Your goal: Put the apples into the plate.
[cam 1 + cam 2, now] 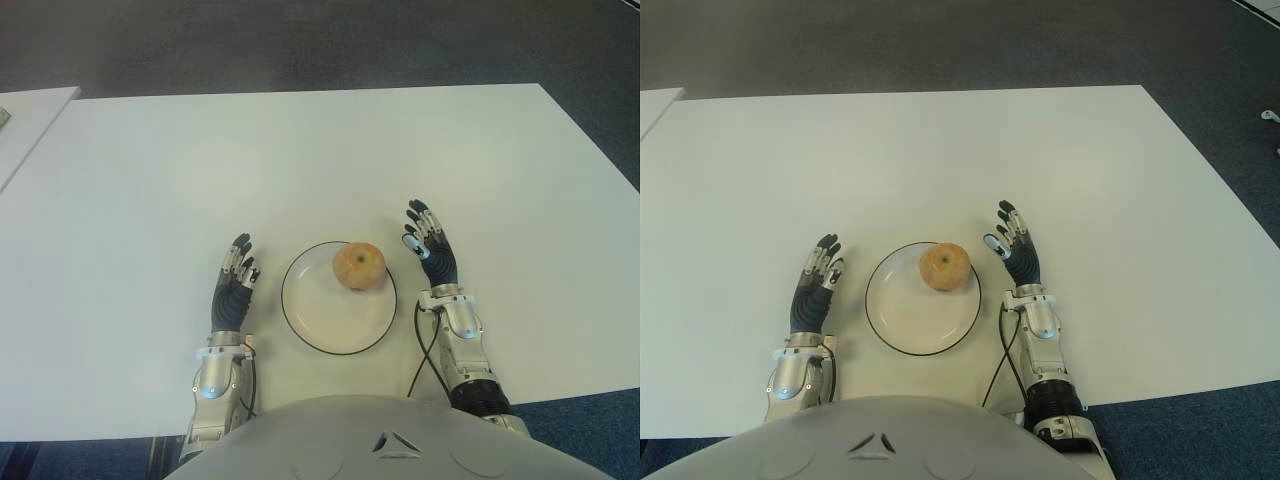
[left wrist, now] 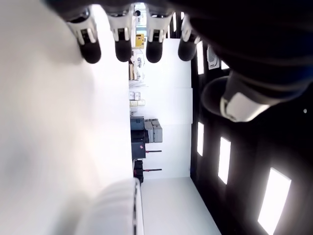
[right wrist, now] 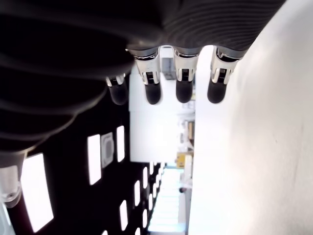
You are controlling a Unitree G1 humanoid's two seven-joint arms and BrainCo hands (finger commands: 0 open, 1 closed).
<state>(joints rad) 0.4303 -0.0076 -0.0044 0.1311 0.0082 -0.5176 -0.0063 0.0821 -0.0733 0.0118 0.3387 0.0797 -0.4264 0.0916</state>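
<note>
One reddish-yellow apple sits inside the white, dark-rimmed plate, toward its far right part. My left hand shows just left of the plate, fingers stretched out and holding nothing. Right of the plate is my right hand, also spread with an empty palm, a little beyond the apple's level. In both wrist views the fingers point straight out over the white table with nothing between them.
The white table stretches far ahead and to both sides. A second white surface stands at the far left. Dark carpet lies beyond the table's far edge. A black cable runs beside my right forearm.
</note>
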